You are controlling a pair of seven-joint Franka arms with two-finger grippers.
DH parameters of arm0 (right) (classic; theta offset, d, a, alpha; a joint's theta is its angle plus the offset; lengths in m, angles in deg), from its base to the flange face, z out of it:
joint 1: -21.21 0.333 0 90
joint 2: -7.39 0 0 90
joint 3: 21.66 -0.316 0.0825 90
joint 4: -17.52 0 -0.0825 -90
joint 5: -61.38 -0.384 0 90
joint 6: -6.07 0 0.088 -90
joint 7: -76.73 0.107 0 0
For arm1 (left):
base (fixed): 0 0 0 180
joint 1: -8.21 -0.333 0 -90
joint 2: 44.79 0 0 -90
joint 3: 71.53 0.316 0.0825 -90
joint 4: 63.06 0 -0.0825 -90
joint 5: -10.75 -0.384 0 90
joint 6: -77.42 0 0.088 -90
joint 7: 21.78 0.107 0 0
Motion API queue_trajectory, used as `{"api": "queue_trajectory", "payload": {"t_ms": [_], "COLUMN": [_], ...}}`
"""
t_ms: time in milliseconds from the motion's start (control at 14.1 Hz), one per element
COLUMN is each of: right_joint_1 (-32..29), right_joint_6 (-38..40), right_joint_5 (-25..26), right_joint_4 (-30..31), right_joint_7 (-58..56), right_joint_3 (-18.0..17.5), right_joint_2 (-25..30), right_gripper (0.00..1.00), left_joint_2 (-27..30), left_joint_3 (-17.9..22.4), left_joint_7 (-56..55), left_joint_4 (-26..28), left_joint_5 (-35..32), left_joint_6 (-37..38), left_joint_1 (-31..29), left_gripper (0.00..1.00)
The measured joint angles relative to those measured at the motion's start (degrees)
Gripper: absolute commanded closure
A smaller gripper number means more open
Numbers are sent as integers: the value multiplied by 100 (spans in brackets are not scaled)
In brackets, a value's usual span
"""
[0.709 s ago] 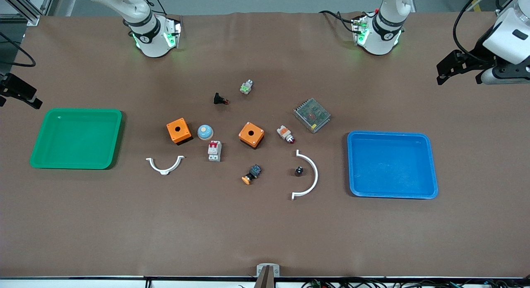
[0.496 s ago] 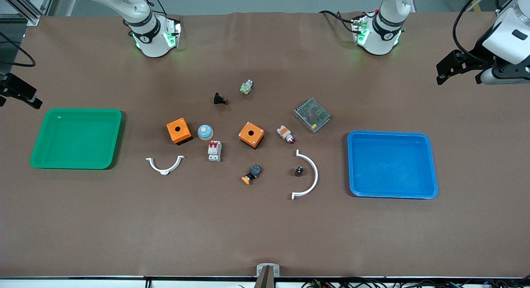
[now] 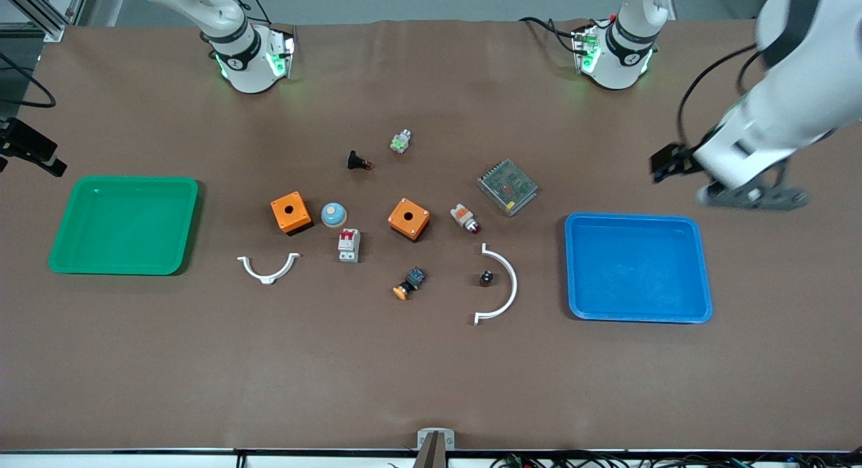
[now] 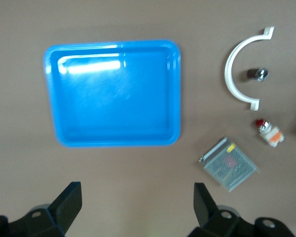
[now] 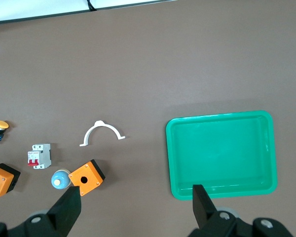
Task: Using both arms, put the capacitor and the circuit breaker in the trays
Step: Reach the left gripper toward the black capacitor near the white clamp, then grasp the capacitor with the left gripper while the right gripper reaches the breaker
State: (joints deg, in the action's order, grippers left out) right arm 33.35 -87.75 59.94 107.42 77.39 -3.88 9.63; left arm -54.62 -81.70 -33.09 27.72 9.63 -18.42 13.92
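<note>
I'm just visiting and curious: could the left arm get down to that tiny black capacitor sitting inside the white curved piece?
Probably yes. The capacitor lies uncovered in the white half-ring's open curve, nothing on top. The left gripper, fingers open, hangs above the table by the blue tray. The ring beside it could crowd the fingers.

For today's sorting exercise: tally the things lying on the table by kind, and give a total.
Trays: 2 (green, blue)
Orange boxes: 2
White curved clips: 2
Push-buttons: 4
Blue dome: 1
Circuit breaker: 1
Capacitor: 1
Mesh-cased unit: 1
Total: 14

Bright even overhead light, soft shadows, glare on blue tray [image 4: 113,66], left arm motion-blurred
</note>
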Motion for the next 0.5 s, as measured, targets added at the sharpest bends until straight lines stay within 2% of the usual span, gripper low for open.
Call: {"api": "queue_trajectory", "payload": {"t_ms": [284,496], "right_joint_1": [127,551], "right_joint_6": [17,95], "right_joint_5": [-4,-12], "right_joint_4": [0,20], "right_joint_7": [-1,-1], "right_joint_3": [-21,-43], "right_joint_2": [-258,-582], "right_gripper": [0,0], "left_joint_2": [-1214,-2076], "left_joint_3": [-49,-34], "left_joint_7": [-1357,-2147], "left_joint_4": [-94,-426], "left_joint_5": [-64,-84], "left_joint_6": [-1231,-2006], "left_joint_1": [866,1385], "left_gripper": [0,2]}}
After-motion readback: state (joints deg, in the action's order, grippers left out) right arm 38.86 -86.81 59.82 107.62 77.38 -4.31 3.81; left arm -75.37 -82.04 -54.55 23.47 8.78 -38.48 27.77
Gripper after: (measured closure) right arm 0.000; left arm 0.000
